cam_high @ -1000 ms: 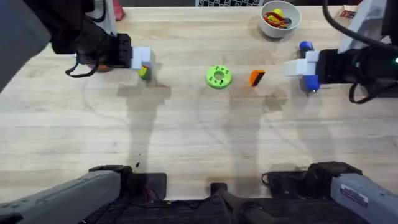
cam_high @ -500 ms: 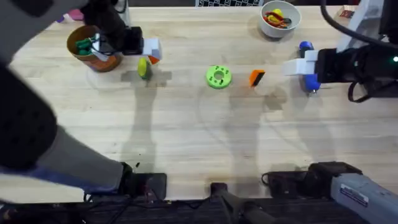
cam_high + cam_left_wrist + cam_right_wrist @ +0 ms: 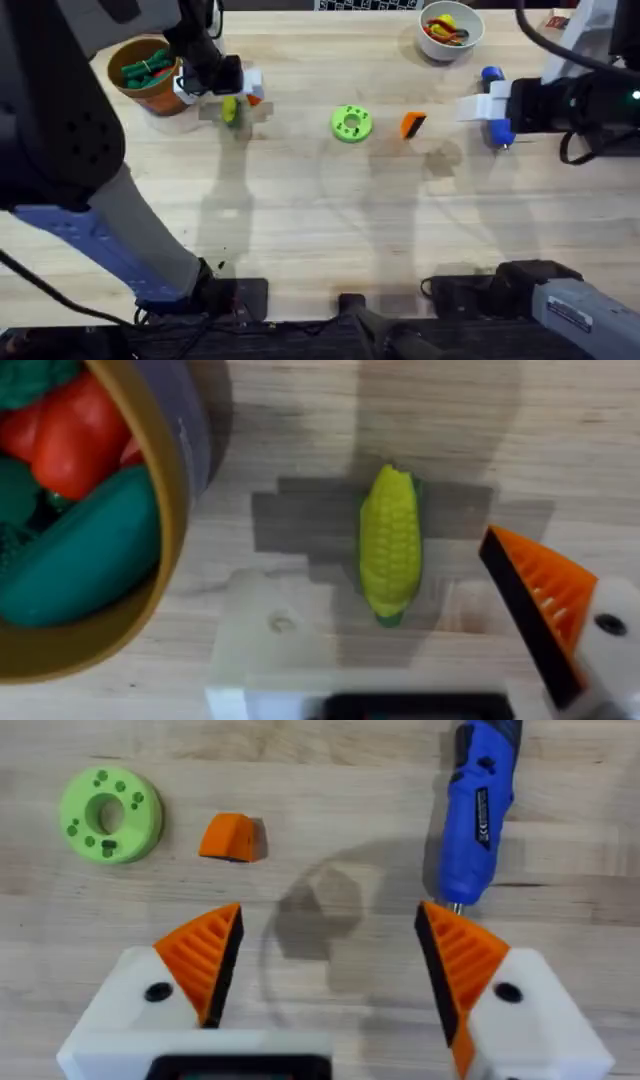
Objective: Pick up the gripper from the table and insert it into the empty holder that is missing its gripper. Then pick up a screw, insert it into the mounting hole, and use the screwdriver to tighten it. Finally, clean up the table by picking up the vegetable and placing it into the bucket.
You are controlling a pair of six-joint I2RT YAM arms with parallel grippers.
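The loose orange gripper (image 3: 413, 125) (image 3: 230, 837) lies on the table right of a green disc (image 3: 350, 123) (image 3: 108, 812). My left gripper (image 3: 236, 88) (image 3: 420, 630) hovers open over the yellow-green vegetable (image 3: 230, 111) (image 3: 390, 545). It carries one orange finger (image 3: 540, 600); its other side is the bare white holder (image 3: 270, 650). The orange bucket (image 3: 122, 85) (image 3: 165, 510), with toy food in it, stands just left of the vegetable. My right gripper (image 3: 478, 105) (image 3: 330, 945) is open beside the blue screwdriver (image 3: 492, 75) (image 3: 478, 810), holding nothing.
A white bowl (image 3: 450, 45) with red and yellow pieces stands at the back right. The left arm looms large and dark over the table's left side. Bare wood stretches across the middle and front of the table.
The left arm has swung, uncovering the bucket, and its gripper has settled over the vegetable. The right arm, screwdriver, disc and orange gripper have not moved.
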